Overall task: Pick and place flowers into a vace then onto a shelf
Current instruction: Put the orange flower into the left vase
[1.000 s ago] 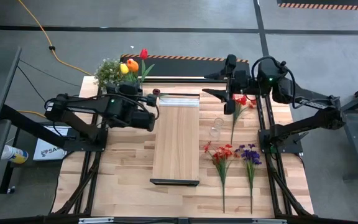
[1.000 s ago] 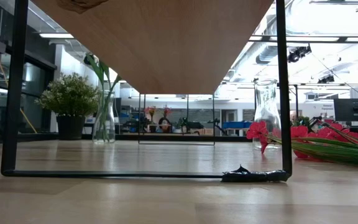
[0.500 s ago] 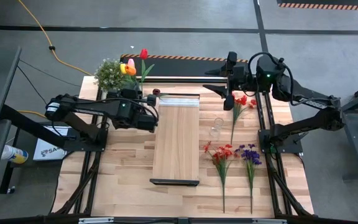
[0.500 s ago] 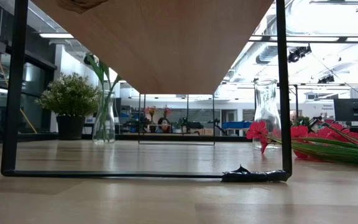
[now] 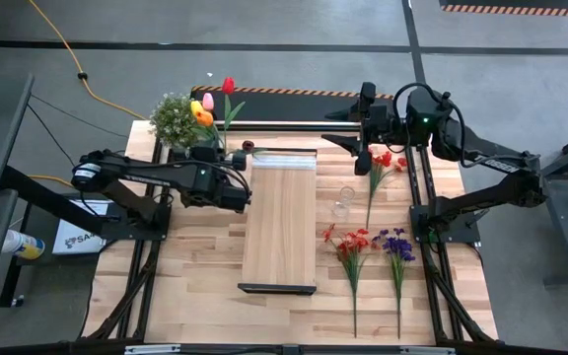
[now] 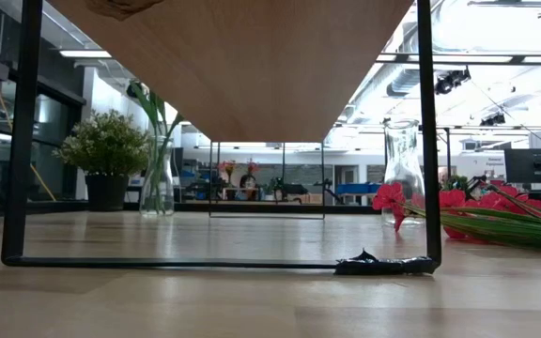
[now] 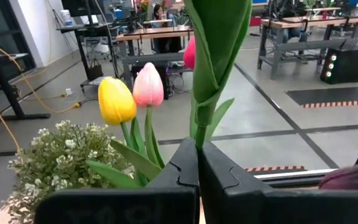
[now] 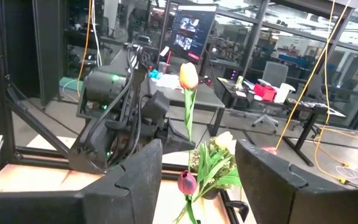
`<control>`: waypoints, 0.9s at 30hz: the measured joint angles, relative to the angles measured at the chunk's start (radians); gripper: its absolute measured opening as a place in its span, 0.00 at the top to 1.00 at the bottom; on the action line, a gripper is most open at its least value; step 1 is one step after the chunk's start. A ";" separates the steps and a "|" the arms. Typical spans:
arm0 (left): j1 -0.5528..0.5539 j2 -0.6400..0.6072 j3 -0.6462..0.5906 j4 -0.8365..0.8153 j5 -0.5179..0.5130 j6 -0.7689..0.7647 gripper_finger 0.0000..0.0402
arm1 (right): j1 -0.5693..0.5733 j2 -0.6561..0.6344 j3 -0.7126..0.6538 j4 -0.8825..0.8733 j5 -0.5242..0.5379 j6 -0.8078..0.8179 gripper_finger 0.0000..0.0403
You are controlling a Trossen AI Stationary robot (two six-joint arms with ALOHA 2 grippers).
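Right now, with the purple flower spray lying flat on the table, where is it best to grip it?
Grip the purple flower spray on its bare green stem, about midway, coming straight down from above, jaws across it. It lies flat; the red spray crowds its head with blooms, while the stems lie apart.
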 joint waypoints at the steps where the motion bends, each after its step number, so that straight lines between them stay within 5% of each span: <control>1: 0.000 0.000 -0.012 0.015 -0.007 0.001 0.93 | 0.000 0.000 0.000 0.000 0.000 0.000 0.52; 27: 0.013 0.000 -0.110 0.185 0.025 0.076 0.93 | 0.000 0.000 0.000 0.001 0.000 0.000 0.52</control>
